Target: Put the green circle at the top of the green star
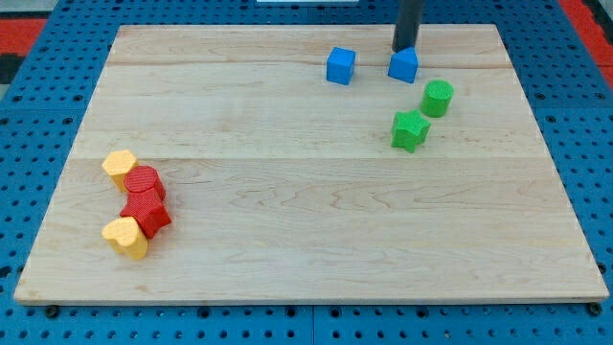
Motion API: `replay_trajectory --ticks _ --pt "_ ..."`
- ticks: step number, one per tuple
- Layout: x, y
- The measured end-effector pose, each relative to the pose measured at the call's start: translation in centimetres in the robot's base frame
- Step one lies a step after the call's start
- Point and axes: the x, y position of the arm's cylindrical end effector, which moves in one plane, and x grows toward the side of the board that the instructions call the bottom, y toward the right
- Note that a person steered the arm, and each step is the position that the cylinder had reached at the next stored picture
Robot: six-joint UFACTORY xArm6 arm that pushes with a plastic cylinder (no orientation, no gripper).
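The green circle stands on the wooden board at the upper right. The green star lies just below and to the left of it, nearly touching. My tip is at the view's top, right behind a blue block, above and a little left of the green circle. The tip's very end is partly hidden by that blue block.
A blue cube sits left of the other blue block. At the lower left lies a cluster: a yellow block, a red cylinder, a red block and a yellow heart-like block. The board's edge runs along the bottom.
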Motion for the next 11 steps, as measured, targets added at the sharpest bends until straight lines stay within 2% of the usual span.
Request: replay_trajectory --ticks 2,3,4,6,9,11 --pt "4.7 7.4" --pt "6.7 7.8" --pt "6.7 7.7" --pt "8.1 2.5" --pt "9.0 -0.3" --pt "10.6 -6.6"
